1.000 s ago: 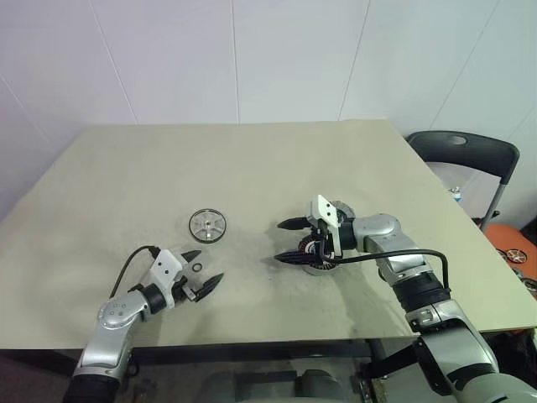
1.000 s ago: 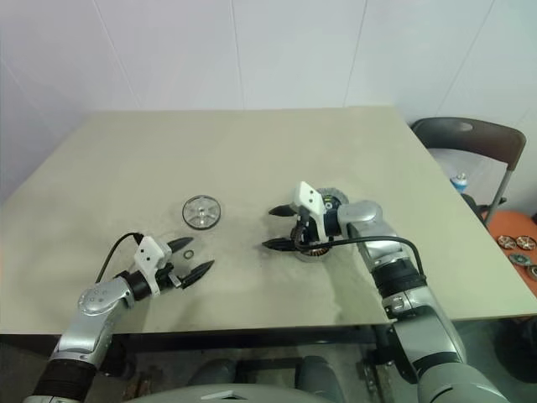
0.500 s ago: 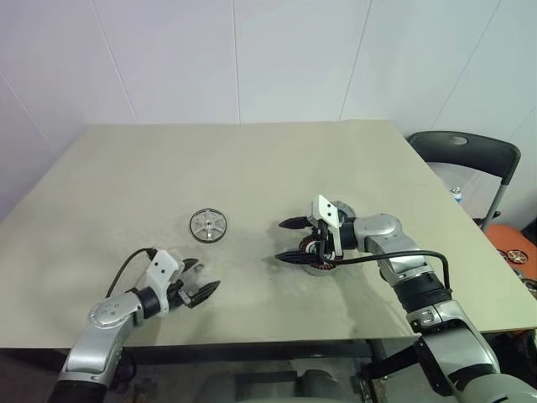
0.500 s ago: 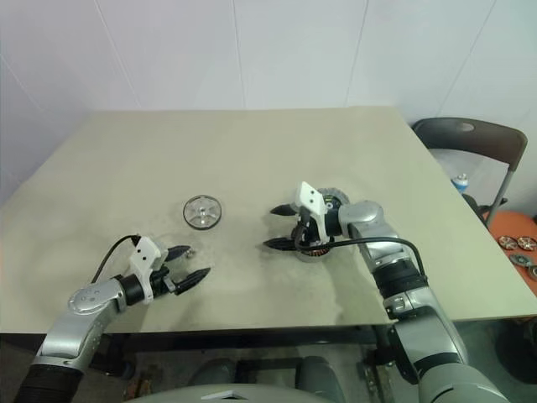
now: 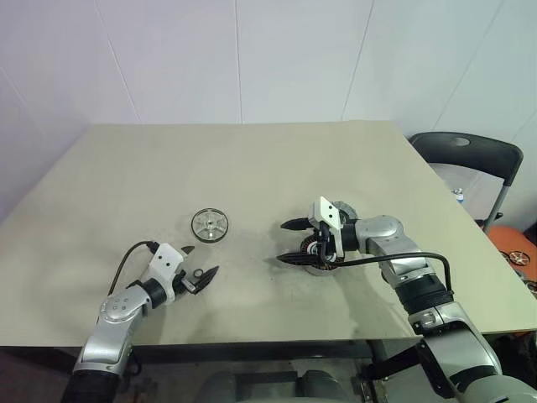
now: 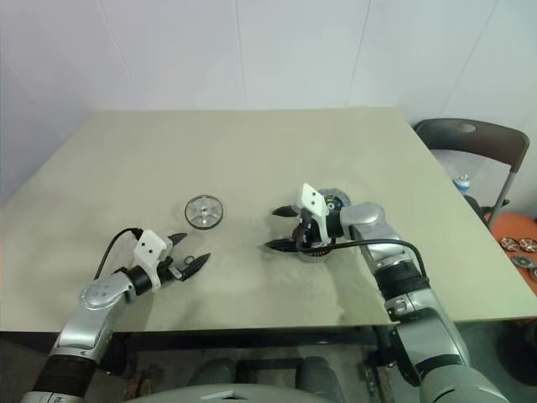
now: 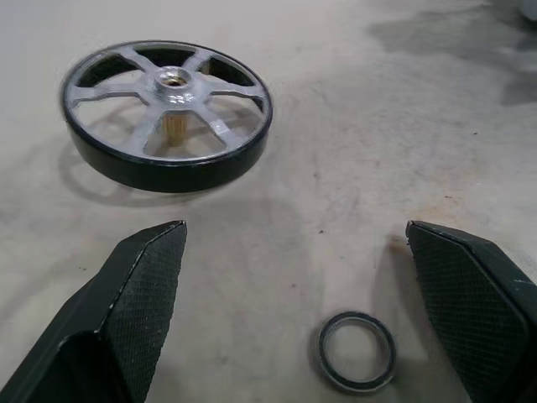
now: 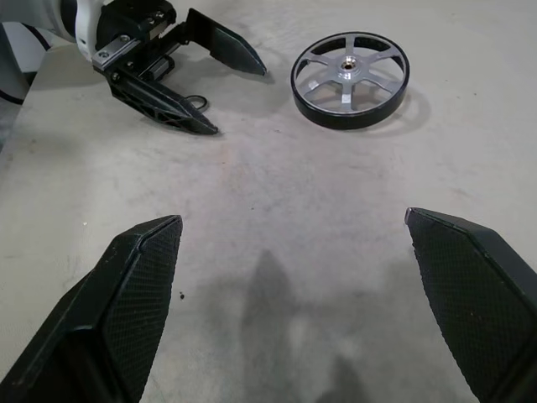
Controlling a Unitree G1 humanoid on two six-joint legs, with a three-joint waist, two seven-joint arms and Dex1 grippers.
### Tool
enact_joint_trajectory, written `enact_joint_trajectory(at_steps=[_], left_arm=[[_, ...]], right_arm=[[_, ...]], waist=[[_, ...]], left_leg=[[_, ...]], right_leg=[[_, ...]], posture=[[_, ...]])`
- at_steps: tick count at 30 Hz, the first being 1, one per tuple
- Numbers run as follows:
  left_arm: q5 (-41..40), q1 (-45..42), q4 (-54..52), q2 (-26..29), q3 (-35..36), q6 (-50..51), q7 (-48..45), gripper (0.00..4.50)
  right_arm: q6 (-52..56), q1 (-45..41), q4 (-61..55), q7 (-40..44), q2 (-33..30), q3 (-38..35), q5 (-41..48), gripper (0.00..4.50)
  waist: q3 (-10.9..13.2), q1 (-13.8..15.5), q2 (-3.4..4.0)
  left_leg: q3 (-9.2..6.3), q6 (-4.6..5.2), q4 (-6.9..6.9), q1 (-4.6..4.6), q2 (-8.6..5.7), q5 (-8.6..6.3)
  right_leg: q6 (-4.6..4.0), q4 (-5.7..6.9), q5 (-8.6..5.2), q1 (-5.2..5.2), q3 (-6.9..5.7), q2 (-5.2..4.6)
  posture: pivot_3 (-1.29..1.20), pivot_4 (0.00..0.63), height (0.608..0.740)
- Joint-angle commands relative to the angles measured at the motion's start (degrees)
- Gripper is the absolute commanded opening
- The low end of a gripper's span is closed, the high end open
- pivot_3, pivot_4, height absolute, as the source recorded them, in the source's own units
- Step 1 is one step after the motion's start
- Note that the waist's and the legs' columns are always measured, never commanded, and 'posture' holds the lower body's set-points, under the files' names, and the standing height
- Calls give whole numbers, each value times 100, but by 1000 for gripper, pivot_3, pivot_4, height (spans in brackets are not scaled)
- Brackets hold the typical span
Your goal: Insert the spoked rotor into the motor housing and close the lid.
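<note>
The left gripper (image 5: 199,272) hovered low over the near-left part of the beige counter (image 5: 252,159), its fingers spread wide and holding nothing. A small black wire ring (image 7: 357,351) lay flat on the counter between those fingers (touching neither, as the left wrist view showed). Just beyond it, a little farther from the robot, the spoked rotor (image 5: 210,224) lay flat on the counter, silver spokes up with a dark band round its rim. Well apart to the right, the right gripper (image 5: 289,242) pointed left, its fingers also spread and empty. The motor housing (image 5: 320,254) sat on the counter beneath that wrist, largely hidden by it. A dark chair (image 5: 466,159) stood past the counter's right edge.
</note>
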Motion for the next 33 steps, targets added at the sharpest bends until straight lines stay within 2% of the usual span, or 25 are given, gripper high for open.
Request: enact_joint_trajectory(at_steps=[1, 5, 33], left_arm=[[-322, 256, -523, 163, -208, 395, -519, 4484], [-381, 341, -587, 285, -162, 606, -659, 4484], [-185, 416, -138, 356, 140, 126, -355, 4484]], right_arm=[[-37, -35, -215, -2, -73, -72, 13, 4500], [-48, -48, -200, -32, -63, -68, 12, 4500], [-67, -44, -114, -55, -9, -48, -48, 4500]], waist=[[0, -10, 1], [-2, -9, 7], [-4, -34, 14]], left_leg=[[1, 1, -4, -1, 0, 0], [0, 3, -13, -2, 0, -2], [0, 4, -10, 2, 3, -1]], right_leg=[[-1, -6, 0, 0, 0, 0], [-2, -13, 0, -3, 0, 0], [-5, -11, 3, 0, 0, 3]], posture=[[0, 0, 740], [0, 0, 740], [0, 0, 740]])
